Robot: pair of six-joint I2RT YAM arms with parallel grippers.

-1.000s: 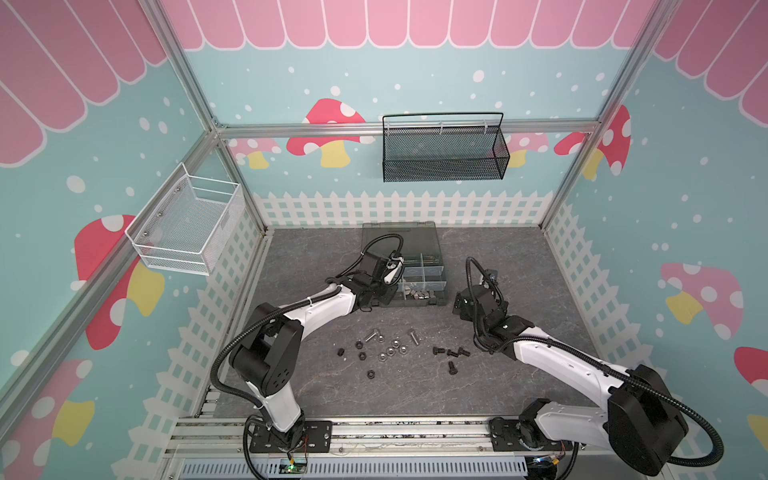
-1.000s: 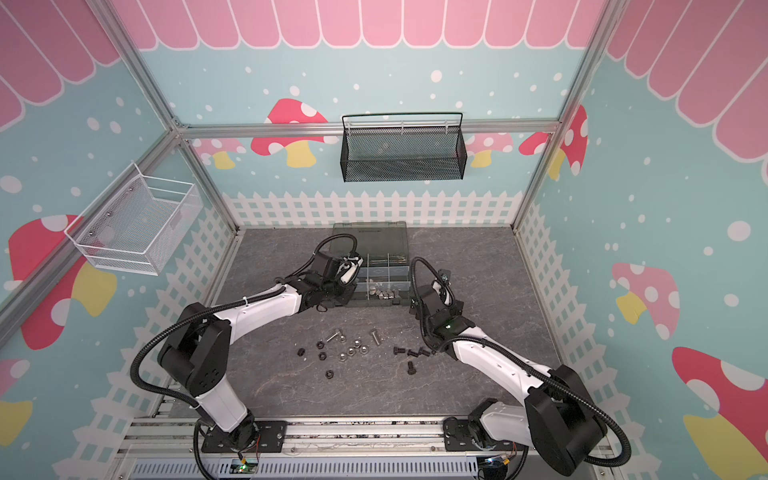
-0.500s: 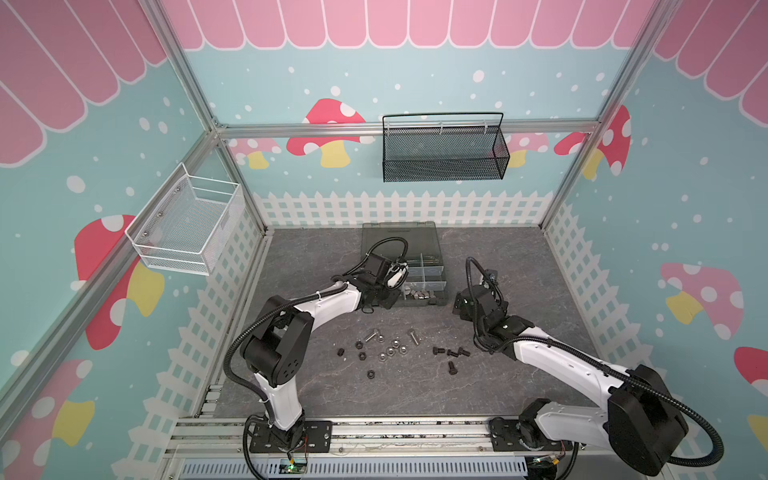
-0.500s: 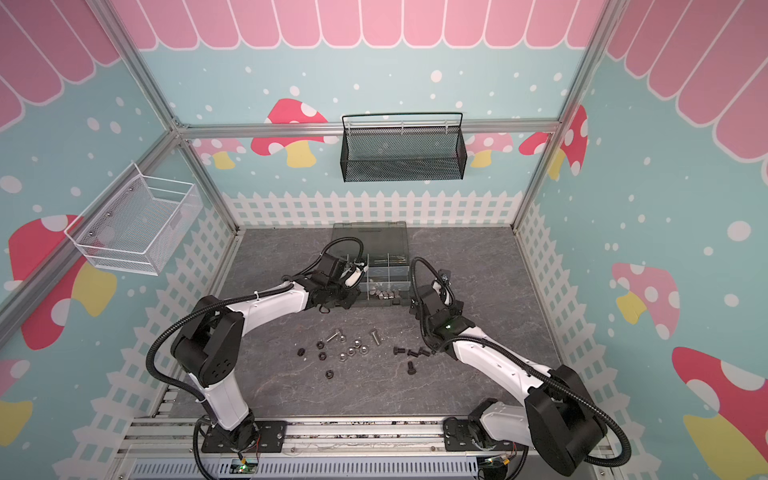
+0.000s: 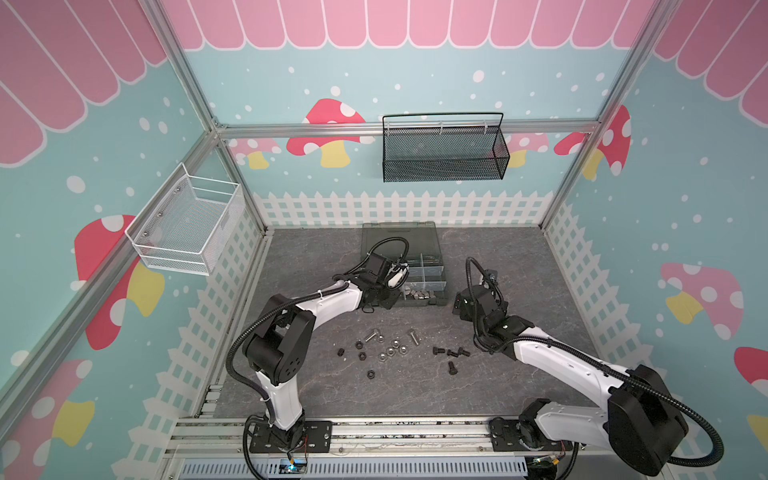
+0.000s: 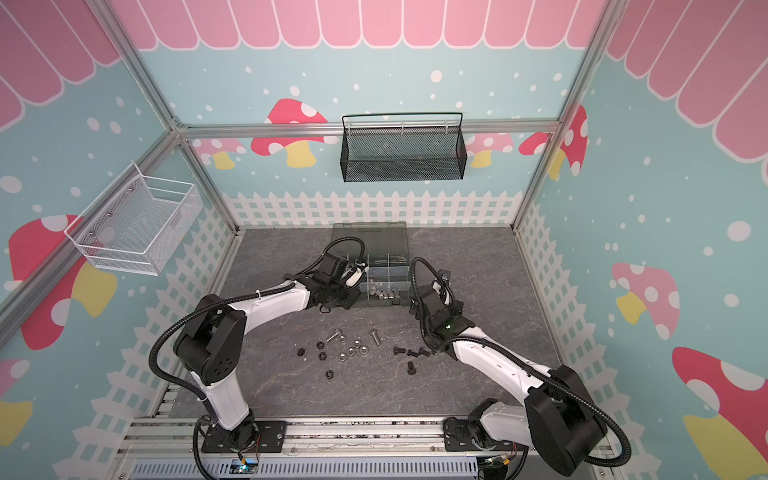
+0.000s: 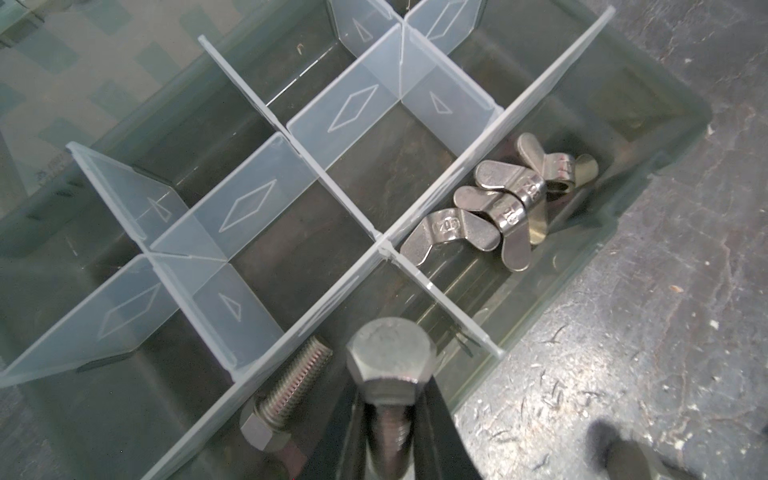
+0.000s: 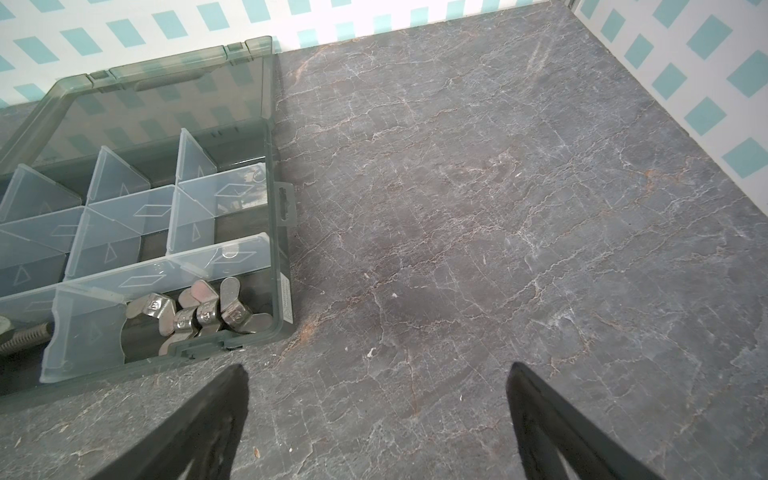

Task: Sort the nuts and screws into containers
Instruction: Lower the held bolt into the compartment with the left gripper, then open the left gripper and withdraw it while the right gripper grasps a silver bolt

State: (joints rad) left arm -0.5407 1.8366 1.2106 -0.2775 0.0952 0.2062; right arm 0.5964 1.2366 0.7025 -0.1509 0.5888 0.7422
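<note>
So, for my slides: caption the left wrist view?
Left gripper holds a silver hex bolt over an organiser compartment holding another bolt; wing nuts lie in the next.

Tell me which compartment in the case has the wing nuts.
The front corner compartment nearest the right gripper: four silver wing nuts lie there. The one beside it holds a loose bolt instead.

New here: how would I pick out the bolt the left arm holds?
Find the dark grey organiser case at the back of the table. Over its front row, beside the wing nuts, the left end effector grips a silver bolt. Unlike the similar bolt lying flat beneath, it sits between black fingers, hex head pointing outward.
</note>
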